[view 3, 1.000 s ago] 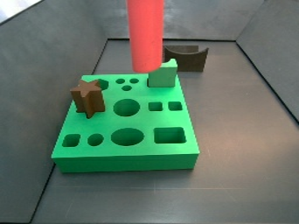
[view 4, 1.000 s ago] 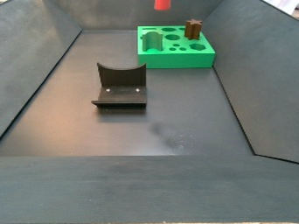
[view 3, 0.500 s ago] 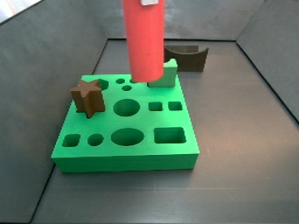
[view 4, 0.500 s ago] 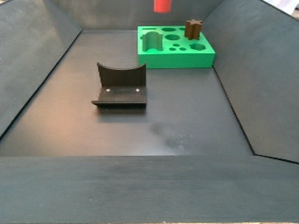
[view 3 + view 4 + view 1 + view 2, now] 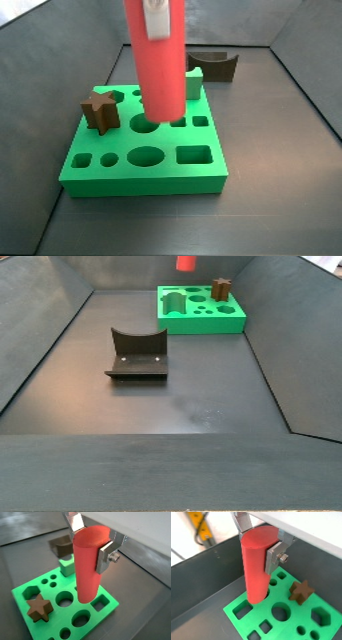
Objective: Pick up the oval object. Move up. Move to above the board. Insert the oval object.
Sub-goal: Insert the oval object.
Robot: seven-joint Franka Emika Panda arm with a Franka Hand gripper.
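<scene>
The oval object, a tall smooth red peg (image 5: 90,567), is held upright near its top in my gripper (image 5: 91,539). Both silver fingers clamp its sides in both wrist views; the peg (image 5: 258,567) and gripper (image 5: 261,539) show in each. The peg (image 5: 158,65) hangs over the green board (image 5: 147,182). Its lower end is over the middle holes, next to the large round hole (image 5: 144,122), and still looks above the top. The board also shows in the wrist views (image 5: 25,592) (image 5: 301,624). In a side view only the peg's tip (image 5: 185,262) shows, above the board (image 5: 201,324).
A brown star-shaped block (image 5: 96,110) stands in the board's left edge. A small green notched block (image 5: 194,85) stands at the board's back, partly behind the peg. The dark fixture (image 5: 214,65) stands on the floor behind the board and shows in a side view (image 5: 138,354). Grey walls surround the floor.
My gripper has moved the red peg lower and forward across the board, from beside the green notched block to over the middle holes. The blocks have not moved.
</scene>
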